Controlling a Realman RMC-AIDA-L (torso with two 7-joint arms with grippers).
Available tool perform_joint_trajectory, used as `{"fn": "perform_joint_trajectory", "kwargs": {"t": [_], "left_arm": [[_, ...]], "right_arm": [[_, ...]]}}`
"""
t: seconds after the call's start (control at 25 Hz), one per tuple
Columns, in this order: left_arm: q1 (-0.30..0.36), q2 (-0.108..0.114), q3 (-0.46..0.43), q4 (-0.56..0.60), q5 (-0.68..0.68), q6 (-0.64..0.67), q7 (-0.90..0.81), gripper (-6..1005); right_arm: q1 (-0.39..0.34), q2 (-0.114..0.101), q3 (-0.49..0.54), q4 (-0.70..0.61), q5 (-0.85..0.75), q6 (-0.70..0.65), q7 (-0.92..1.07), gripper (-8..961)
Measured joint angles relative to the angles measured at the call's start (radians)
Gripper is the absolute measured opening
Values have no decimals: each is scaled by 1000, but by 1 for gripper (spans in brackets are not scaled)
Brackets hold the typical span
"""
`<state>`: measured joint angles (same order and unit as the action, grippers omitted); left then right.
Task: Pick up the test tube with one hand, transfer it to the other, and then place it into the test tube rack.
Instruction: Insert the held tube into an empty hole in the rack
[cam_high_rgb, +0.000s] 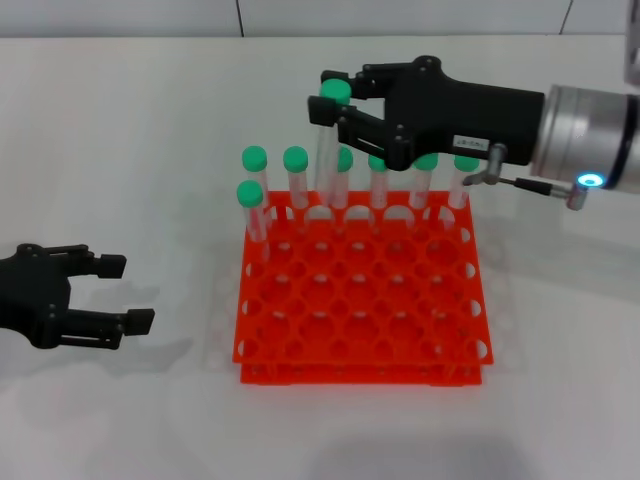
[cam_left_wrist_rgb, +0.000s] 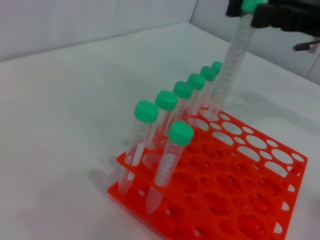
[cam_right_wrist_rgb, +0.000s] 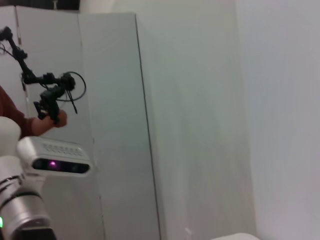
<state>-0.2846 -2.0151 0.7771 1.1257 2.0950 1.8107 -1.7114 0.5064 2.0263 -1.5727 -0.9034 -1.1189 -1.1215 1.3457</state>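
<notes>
The orange-red test tube rack (cam_high_rgb: 360, 300) stands mid-table and also shows in the left wrist view (cam_left_wrist_rgb: 240, 190). My right gripper (cam_high_rgb: 335, 105), black with a white label, is shut on the green-capped test tube (cam_high_rgb: 325, 150) just below its cap. It holds the tube upright over the rack's back row, with the lower end at the top tier. The left wrist view shows the held tube (cam_left_wrist_rgb: 234, 60) standing taller than the others. My left gripper (cam_high_rgb: 125, 293), unlabelled, is open and empty, low at the left of the rack.
Several other green-capped tubes (cam_high_rgb: 256, 160) stand in the rack's back row, and one stands in the second row at the left (cam_high_rgb: 250, 195). The rack's front rows are open holes. The right wrist view shows a wall and cabinet panels.
</notes>
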Motion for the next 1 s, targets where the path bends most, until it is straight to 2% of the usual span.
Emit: {"fn": "perform_joint_trajectory", "kwargs": {"t": [0.36, 0.64, 1.0], "left_arm": [[-3, 10, -11, -25, 2, 3, 36, 893], [-4, 12, -12, -27, 2, 3, 42, 894], [-4, 11, -12, -27, 1, 1, 55, 894]], "right_arm": [[13, 1, -123, 5, 103, 120, -92, 275], [23, 2, -165, 58, 197, 128, -160, 276], [28, 2, -176, 75, 205, 143, -164, 278]]}}
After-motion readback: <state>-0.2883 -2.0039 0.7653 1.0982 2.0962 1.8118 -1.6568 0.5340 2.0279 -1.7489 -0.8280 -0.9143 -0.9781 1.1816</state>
